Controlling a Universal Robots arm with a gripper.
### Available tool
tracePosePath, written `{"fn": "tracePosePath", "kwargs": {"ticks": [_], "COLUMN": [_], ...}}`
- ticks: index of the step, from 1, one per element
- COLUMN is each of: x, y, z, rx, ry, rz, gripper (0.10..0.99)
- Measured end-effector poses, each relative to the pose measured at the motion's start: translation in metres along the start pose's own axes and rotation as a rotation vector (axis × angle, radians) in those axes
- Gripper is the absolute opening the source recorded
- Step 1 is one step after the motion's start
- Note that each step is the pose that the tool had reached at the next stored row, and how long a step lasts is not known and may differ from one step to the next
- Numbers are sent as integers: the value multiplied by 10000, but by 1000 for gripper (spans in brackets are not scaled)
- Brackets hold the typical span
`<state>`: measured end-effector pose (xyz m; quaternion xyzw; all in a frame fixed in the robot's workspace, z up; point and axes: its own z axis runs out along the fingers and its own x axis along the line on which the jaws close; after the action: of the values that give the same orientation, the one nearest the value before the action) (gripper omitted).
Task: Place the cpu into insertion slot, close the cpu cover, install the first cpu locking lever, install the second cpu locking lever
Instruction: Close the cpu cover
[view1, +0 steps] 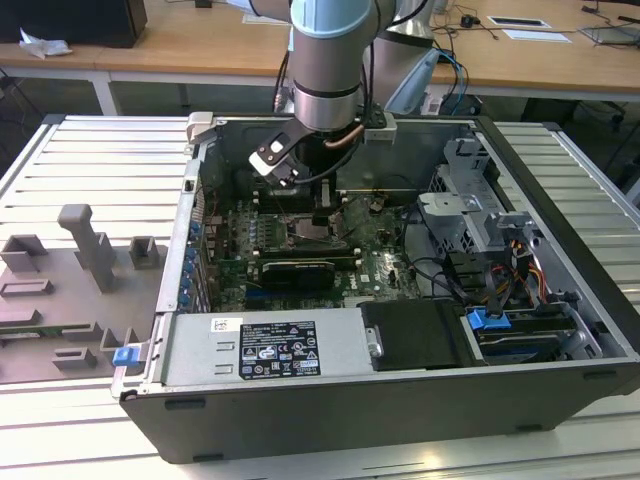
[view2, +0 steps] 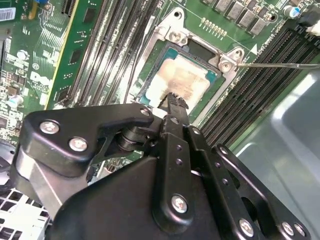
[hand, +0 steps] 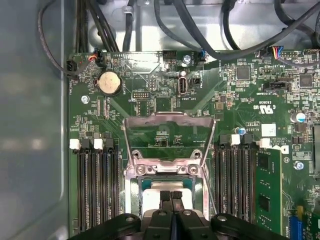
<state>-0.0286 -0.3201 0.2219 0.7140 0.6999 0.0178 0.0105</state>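
While over the cpu (view2: 187, 77) in the insertion slot (view2: 172, 35), gripper (hand: 171, 195) closed, empty; cpu cover (hand: 169, 118) open.

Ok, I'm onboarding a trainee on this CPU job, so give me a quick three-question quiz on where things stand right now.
1. True or false: the cpu lies in the insertion slot.
2. The cpu cover is: A) shut over the cpu; B) swung open; C) taken off.
3. Fill in, open or shut: over the cpu, the pincer is ____.
Key: 1 true; 2 B; 3 shut.
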Motion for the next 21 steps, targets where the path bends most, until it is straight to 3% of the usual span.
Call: {"fn": "tracePosePath", "kwargs": {"ticks": [3, 8, 10, 14, 18, 20, 21], "x": [2, 7, 8, 12, 14, 15, 16], "y": [9, 18, 51, 283, 391, 406, 446], "z": [-215, -446, -460, -449, -441, -439, -435], "rx": [1, 0, 0, 29, 32, 34, 37], "ry": [-1, -15, -13, -13, -12, 2, 7], "rz": [-1, -2, -8, -27, -119, -431, -552], "gripper": [106, 106, 106, 106, 106, 106, 106]}}
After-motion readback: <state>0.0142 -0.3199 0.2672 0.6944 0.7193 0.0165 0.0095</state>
